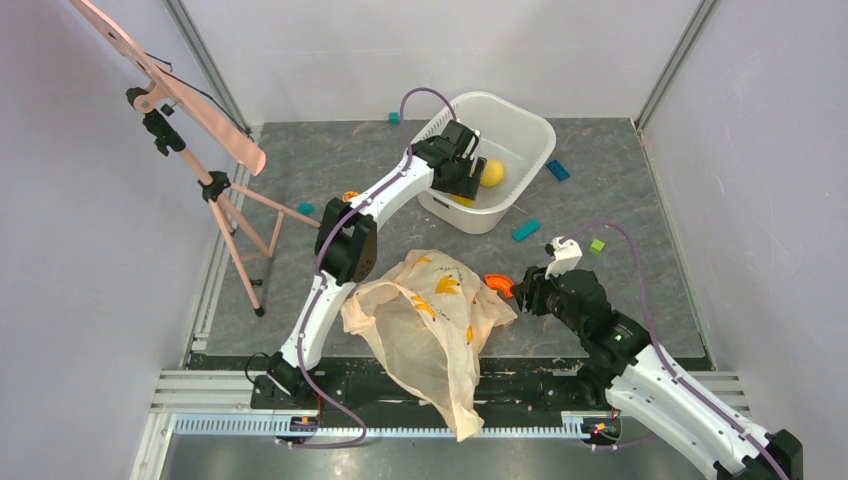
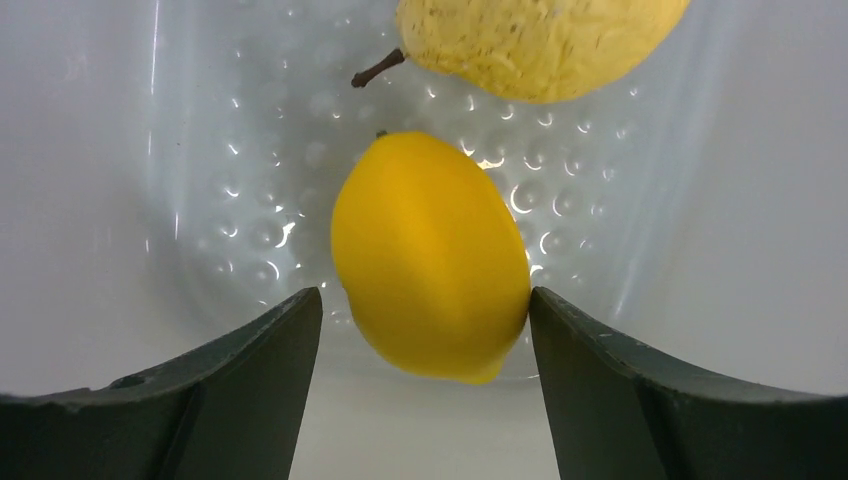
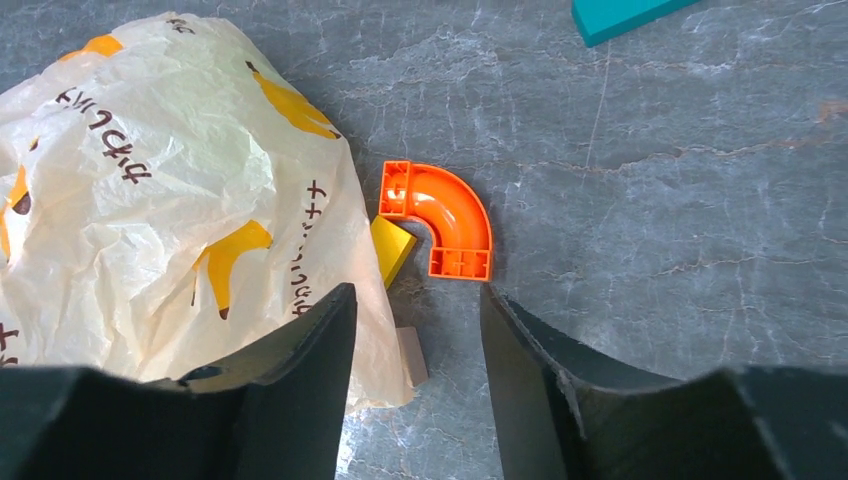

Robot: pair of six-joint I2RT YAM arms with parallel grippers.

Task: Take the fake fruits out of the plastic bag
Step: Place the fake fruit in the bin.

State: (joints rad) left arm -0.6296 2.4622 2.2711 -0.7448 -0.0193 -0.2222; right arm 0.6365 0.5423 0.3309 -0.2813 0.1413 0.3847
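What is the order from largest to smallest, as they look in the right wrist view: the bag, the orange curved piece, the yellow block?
1. bag
2. orange curved piece
3. yellow block, though the bag's edge may hide part of it

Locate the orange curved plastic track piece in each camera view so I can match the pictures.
Top external: orange curved plastic track piece near centre, beside the right edge of the peach banana-printed plastic bag.
Left wrist: not in view.
Right wrist: centre of frame, just right of the bag.
Shared landmark: the bag.
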